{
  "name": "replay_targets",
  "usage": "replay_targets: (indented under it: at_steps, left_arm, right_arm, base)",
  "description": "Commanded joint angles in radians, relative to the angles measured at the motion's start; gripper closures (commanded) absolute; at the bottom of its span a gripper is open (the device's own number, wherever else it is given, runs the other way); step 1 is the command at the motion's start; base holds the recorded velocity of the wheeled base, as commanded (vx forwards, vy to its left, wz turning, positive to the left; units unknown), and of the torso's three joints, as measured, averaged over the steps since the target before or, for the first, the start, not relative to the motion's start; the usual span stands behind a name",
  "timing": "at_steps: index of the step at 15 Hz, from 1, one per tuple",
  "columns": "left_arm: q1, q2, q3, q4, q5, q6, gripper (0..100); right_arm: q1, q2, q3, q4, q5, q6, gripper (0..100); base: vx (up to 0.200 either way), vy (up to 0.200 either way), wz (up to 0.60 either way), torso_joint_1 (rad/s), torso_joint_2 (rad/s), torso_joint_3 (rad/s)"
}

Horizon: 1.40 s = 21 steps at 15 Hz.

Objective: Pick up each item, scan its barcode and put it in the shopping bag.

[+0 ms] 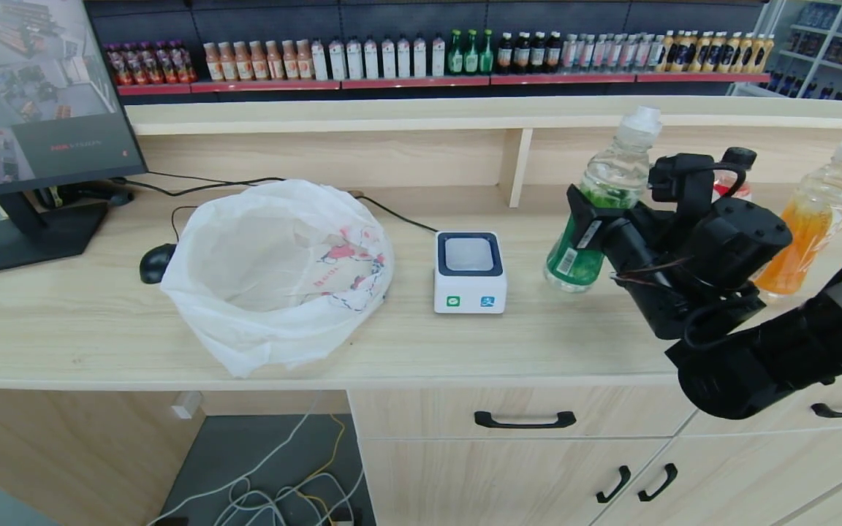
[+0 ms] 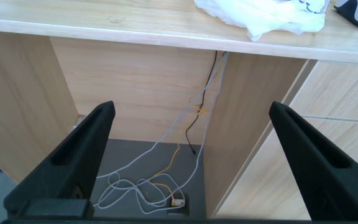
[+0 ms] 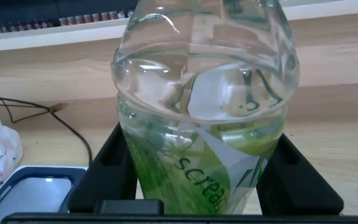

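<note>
My right gripper (image 1: 590, 228) is shut on a clear bottle with a green label (image 1: 600, 212), holding it tilted just above the counter, right of the white barcode scanner (image 1: 469, 272). In the right wrist view the green-label bottle (image 3: 204, 124) sits between the fingers (image 3: 107, 168), with the scanner (image 3: 33, 193) off to one side. The white shopping bag (image 1: 278, 267) stands open on the counter left of the scanner. An orange drink bottle (image 1: 812, 219) stands at the far right. My left gripper (image 2: 191, 162) hangs open below the counter edge, above the floor cables, holding nothing.
A monitor (image 1: 26, 95) on its stand and a black mouse (image 1: 156, 263) sit at the counter's left. A raised shelf (image 1: 465, 117) with a divider runs along the back. A red-and-white item (image 1: 731, 188) stands behind my right arm. Drawers (image 1: 523, 420) are under the counter.
</note>
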Motion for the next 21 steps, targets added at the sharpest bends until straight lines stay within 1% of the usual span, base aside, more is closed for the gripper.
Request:
replay_targets:
  at_steps: [1, 3, 6, 9, 10, 11, 12, 19, 21]
  left_arm:
    - [0.000, 0.000, 0.000, 0.000, 0.001, -0.001, 0]
    - [0.000, 0.000, 0.000, 0.000, 0.001, -0.001, 0]
    - [0.000, 0.000, 0.000, 0.000, 0.001, -0.001, 0]
    - [0.000, 0.000, 0.001, 0.000, 0.001, -0.001, 0]
    - [0.000, 0.000, 0.000, 0.000, 0.001, -0.001, 0]
    - [0.000, 0.000, 0.000, 0.000, 0.001, -0.001, 0]
    - [0.000, 0.000, 0.000, 0.000, 0.001, -0.001, 0]
    - [0.000, 0.000, 0.000, 0.000, 0.001, -0.001, 0]
    - [0.000, 0.000, 0.000, 0.000, 0.001, -0.001, 0]
  right_arm:
    - [0.021, -0.098, 0.074, -0.002, 0.000, -0.004, 100]
    - [0.062, -0.163, 0.135, -0.007, 0.000, -0.008, 100]
    - [0.085, -0.232, 0.183, -0.017, 0.002, 0.022, 100]
    - [0.168, -0.284, 0.319, -0.037, -0.006, 0.025, 100]
    - [0.194, -0.282, 0.373, -0.083, -0.009, 0.026, 100]
    - [0.220, -0.281, 0.457, -0.126, -0.011, 0.040, 100]
    - [0.222, -0.305, 0.510, -0.126, -0.011, 0.043, 100]
    - [0.237, -0.354, 0.514, -0.126, -0.011, 0.045, 100]
    - [0.283, -0.373, 0.517, -0.126, -0.015, 0.054, 100]
  base:
    - [0.000, 0.000, 0.00, 0.000, 0.00, 0.000]
    - [0.000, 0.000, 0.00, 0.000, 0.00, 0.000]
    - [0.000, 0.000, 0.00, 0.000, 0.00, 0.000]
    - [0.000, 0.000, 0.00, 0.000, 0.00, 0.000]
    - [0.000, 0.000, 0.00, 0.000, 0.00, 0.000]
    - [0.000, 0.000, 0.00, 0.000, 0.00, 0.000]
    - [0.000, 0.000, 0.00, 0.000, 0.00, 0.000]
    - [0.000, 0.000, 0.00, 0.000, 0.00, 0.000]
    - [0.000, 0.000, 0.00, 0.000, 0.00, 0.000]
